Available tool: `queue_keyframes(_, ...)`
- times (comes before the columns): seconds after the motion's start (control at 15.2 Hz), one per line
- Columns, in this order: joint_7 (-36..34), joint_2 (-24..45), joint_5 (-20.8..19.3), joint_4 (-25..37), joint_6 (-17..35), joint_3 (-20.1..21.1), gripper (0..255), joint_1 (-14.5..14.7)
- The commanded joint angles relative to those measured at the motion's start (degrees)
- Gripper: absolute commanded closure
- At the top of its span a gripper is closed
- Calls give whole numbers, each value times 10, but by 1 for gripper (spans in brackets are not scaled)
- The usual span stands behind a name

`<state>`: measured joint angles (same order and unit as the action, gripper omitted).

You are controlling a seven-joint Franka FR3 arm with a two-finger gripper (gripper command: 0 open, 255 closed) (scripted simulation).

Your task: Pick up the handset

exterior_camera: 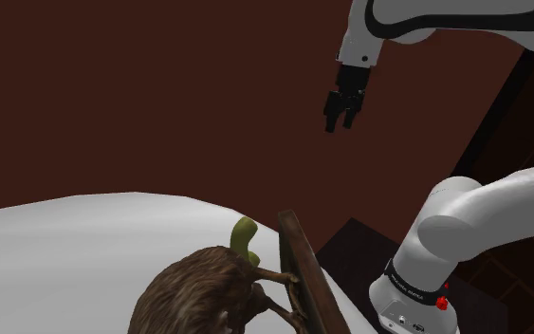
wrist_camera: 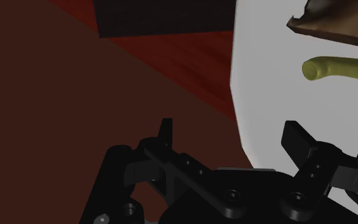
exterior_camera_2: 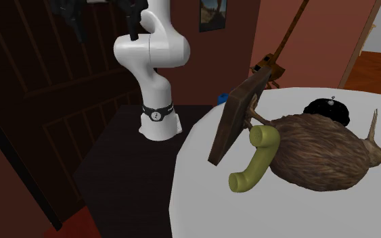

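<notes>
Tool (exterior_camera: 342,119) hangs high off the white worktop (exterior_camera_2: 202,203), spread open and empty, well apart from the olive-green handset (exterior_camera_2: 255,161) propped near the edge against a brown kiwi figure (exterior_camera_2: 317,152) beside a wooden plaque (exterior_camera_2: 231,125).

White round desk (exterior_camera_2: 202,196) w/ green handset (exterior_camera_2: 255,162) lying btwn tilted wood board (exterior_camera_2: 233,118) & brown kiwi bird (exterior_camera_2: 321,152); black item (exterior_camera_2: 325,108) behind the bird.
</notes>
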<state>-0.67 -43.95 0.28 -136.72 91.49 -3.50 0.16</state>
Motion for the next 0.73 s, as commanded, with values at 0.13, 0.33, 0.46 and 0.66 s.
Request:
queue_keyframes(0.13,-29,2,11,-11,14,30,0,10)
queue_keyframes(0.33,-71,13,27,-23,35,75,0,25)
queue_keyframes(0.46,-100,25,37,-28,50,105,0,34)
queue_keyframes(0.66,-143,49,49,-29,74,150,0,48)
